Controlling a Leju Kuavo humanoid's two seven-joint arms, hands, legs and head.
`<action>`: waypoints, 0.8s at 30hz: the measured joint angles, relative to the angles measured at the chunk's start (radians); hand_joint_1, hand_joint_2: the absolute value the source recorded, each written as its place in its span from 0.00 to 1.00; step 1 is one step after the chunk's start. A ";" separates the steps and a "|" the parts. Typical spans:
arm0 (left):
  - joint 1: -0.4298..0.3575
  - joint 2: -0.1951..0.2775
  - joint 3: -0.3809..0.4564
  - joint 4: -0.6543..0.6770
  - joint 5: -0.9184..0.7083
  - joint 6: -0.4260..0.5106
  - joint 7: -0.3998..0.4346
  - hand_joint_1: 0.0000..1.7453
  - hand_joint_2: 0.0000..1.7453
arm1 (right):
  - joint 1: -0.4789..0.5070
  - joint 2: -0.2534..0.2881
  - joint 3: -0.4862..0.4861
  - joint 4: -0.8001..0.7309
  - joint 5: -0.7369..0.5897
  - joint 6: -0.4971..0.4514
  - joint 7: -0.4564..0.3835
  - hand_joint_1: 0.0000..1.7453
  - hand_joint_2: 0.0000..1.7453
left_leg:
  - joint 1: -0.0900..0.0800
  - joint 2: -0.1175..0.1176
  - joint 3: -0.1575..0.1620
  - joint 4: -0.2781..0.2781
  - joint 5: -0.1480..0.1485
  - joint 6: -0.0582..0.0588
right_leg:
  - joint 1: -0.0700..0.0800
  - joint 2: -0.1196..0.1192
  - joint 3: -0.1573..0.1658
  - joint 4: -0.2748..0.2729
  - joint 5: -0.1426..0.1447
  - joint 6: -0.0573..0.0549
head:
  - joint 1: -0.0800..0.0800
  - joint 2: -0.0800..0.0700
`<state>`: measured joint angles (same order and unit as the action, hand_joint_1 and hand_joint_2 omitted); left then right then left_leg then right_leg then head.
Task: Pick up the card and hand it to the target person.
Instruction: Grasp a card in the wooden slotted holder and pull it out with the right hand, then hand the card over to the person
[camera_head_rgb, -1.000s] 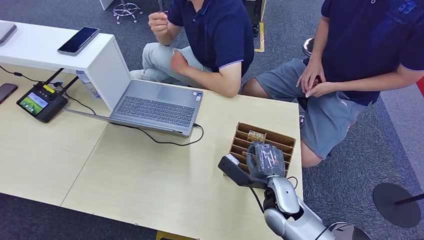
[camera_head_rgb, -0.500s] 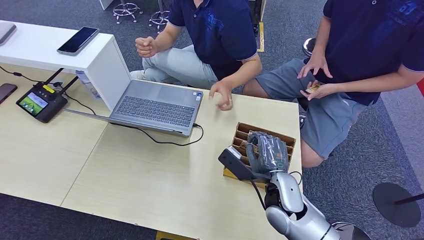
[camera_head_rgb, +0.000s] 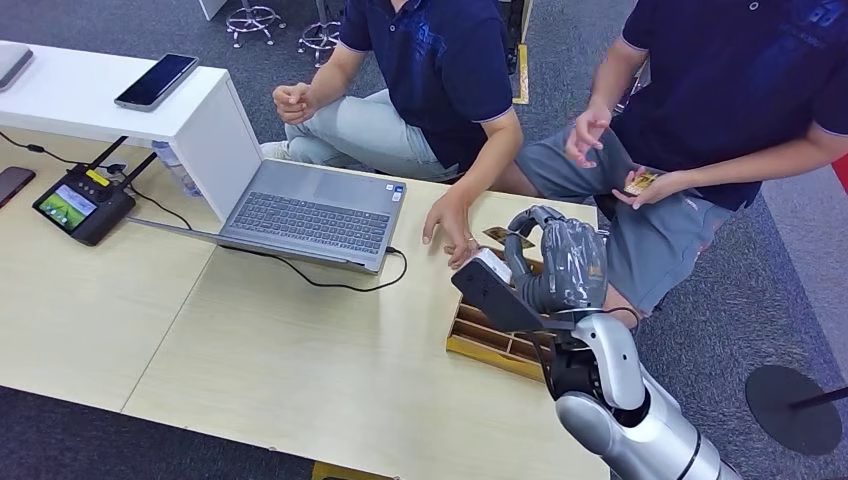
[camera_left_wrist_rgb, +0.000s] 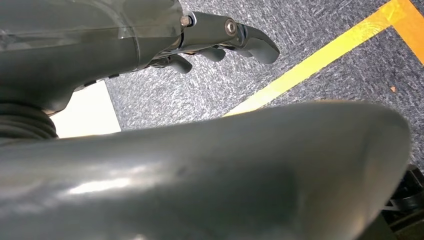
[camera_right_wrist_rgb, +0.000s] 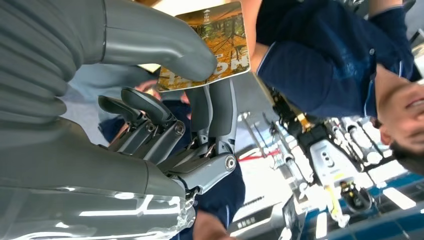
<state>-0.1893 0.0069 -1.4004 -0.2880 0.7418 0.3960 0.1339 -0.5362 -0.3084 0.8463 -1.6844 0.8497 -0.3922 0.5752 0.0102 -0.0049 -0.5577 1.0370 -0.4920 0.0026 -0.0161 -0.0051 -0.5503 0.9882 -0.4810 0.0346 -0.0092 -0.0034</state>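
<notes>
Setting: office, grey carpet, pale wood table (camera_head_rgb: 250, 350); two people seated at far side.
Right hand (camera_head_rgb: 555, 268): raised above the slotted box (camera_head_rgb: 490, 335) at table's right edge, thumb and fingers pinching the card (camera_right_wrist_rgb: 215, 47).
Card: clear of the box, held by one edge, most of it sticking out past the thumb; a sliver shows by the fingertips in head view (camera_head_rgb: 497, 236).
Left hand (camera_left_wrist_rgb: 220, 37): hanging over carpet, fingers loosely curled, nothing held.
People: left person's hand (camera_head_rgb: 450, 225) rests on the table just beside the card; right person (camera_head_rgb: 740, 90) already holds another card (camera_head_rgb: 640, 183).
Risk 1: shallow edge pinch, card could twist or slip out if swung fast.
Risk 2: two people near; offering it to the wrong one.
Risk 3: left person's hand is near the robot fingers; could get bumped.
Risk 4: letting go before the taker grips, card drops.
</notes>
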 joint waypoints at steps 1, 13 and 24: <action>-0.001 0.000 0.000 0.000 0.000 -0.001 0.001 0.00 0.00 | 0.000 0.000 0.000 0.004 -0.011 -0.001 -0.005 1.00 1.00 | 0.000 0.000 0.000 0.000 0.000 0.000 | 0.000 0.000 0.000 0.000 0.000 0.000 | 0.000 0.000; -0.004 0.000 0.000 0.000 -0.001 -0.010 0.015 0.00 0.00 | 0.010 -0.001 0.017 0.099 -0.060 -0.027 -0.043 1.00 1.00 | 0.000 0.000 0.000 0.000 0.000 0.000 | 0.000 0.000 0.000 0.000 0.000 0.000 | 0.000 0.000; -0.005 0.000 0.000 0.000 -0.006 -0.003 0.010 0.00 1.00 | 0.011 0.001 0.025 0.128 -0.060 -0.027 -0.044 0.93 1.00 | 0.000 0.000 0.000 0.000 0.000 0.000 | 0.000 0.000 0.000 0.000 0.000 0.000 | 0.000 0.000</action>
<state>-0.1942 0.0072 -1.4008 -0.2880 0.7357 0.3933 0.1444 -0.5247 -0.3071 0.8710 -1.5561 0.7900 -0.4197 0.5311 0.0102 -0.0051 -0.5579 1.0370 -0.4920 0.0026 -0.0161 -0.0054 -0.5503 0.9883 -0.4810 0.0346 -0.0093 -0.0034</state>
